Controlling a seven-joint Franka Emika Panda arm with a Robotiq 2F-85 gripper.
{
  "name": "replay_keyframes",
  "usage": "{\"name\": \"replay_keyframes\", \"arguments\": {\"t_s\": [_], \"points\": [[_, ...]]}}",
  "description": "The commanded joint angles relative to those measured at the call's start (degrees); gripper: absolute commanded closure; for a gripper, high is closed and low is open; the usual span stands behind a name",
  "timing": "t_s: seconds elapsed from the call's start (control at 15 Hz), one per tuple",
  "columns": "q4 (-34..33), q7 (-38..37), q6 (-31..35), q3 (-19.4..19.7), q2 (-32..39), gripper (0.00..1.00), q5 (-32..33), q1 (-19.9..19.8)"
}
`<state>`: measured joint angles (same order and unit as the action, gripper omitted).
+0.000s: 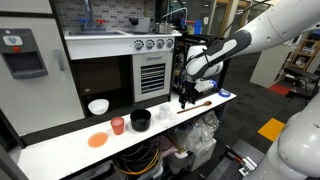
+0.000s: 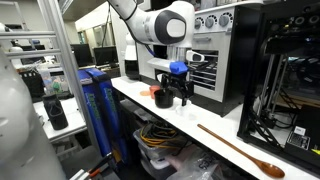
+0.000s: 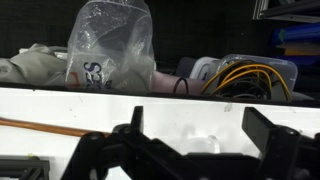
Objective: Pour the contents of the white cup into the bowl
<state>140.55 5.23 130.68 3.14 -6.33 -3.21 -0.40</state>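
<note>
The gripper hangs over the white counter, jaws spread wide and empty, between the wooden spoon and the white cup. The black bowl sits beyond.

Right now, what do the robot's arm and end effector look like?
The arm is white, with rounded, tubular links and a dark section near the wrist. A blue patch shows at the wrist in an exterior view. The end effector is black, with two angular fingers.
</note>
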Motion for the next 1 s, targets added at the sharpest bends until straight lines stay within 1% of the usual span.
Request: {"name": "replay_keyframes", "arguments": {"t_s": [0.0, 0.27, 0.47, 0.67, 0.93], "points": [[-2.2, -2.5, 1.4, -1.2, 4.3, 0.0, -1.5, 0.4], [-4.2, -8.0, 4.6, -2.1, 9.2, 0.0, 0.2, 0.5], [-5.6, -10.6, 6.9, -2.8, 12.2, 0.0, 1.6, 1.1], [-7.7, -11.6, 8.3, -3.4, 15.4, 0.0, 3.1, 1.9], [-10.8, -10.7, 9.4, -3.3, 19.1, 0.0, 4.6, 2.7]]}}
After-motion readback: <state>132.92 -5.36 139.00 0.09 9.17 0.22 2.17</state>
